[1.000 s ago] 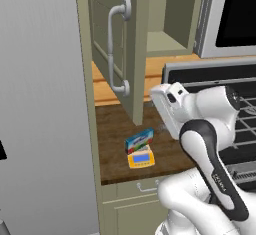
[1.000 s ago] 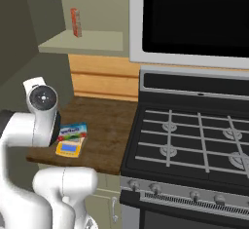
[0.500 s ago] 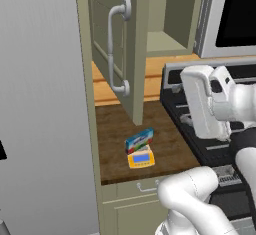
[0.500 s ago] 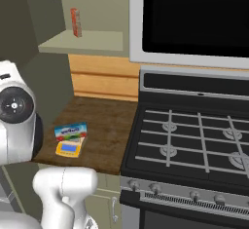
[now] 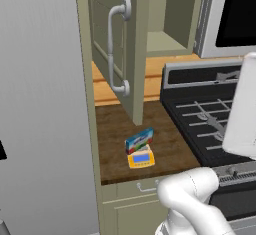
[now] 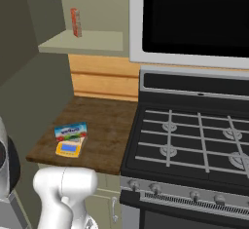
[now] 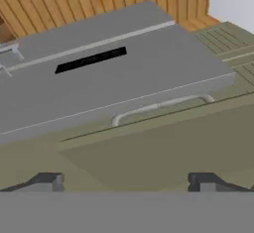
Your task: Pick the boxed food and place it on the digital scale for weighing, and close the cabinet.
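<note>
The boxed food, blue with printed graphics, stands upright on its edge. It rests on top of the yellow-orange digital scale, behind its display. The cabinet door stands open above them, its long curved grey handle facing out. In the hand view my gripper is open, its dark fingertips far apart with nothing between them. It faces a grey panel and a green front with a small handle.
A black gas stove fills the space right of the counter, with a microwave above it. A small red box stands on the open cabinet's shelf. My white arm hangs in front of the counter, and a tall grey panel borders the counter's left.
My arm has swung away from above the counter, toward the right edge of the left base view and the lower left of the right base view. Box, scale and door have not moved.
</note>
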Motion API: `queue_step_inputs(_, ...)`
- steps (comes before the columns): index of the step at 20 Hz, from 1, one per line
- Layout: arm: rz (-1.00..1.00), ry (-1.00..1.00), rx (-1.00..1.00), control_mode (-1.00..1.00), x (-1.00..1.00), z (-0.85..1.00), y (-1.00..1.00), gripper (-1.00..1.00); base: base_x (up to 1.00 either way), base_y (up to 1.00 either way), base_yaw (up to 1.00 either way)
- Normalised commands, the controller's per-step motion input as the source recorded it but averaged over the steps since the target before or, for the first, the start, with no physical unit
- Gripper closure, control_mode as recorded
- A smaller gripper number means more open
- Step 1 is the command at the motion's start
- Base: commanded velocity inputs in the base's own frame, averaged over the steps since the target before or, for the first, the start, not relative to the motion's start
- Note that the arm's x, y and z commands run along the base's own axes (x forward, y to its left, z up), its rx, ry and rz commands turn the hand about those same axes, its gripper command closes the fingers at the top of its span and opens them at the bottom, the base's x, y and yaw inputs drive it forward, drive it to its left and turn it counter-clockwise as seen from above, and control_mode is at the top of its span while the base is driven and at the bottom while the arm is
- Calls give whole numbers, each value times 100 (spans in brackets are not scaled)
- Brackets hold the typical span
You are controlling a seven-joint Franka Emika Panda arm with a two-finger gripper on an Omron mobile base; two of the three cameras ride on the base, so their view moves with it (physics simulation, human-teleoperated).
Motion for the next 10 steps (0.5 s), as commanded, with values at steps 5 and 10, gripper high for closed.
queue_step_inputs(5,3,0,32,-100,-62,4,64,-100,0,0,0)
queue_step_inputs(10,0,0,-1,-100,-1,0,38,-100,0,0,0)
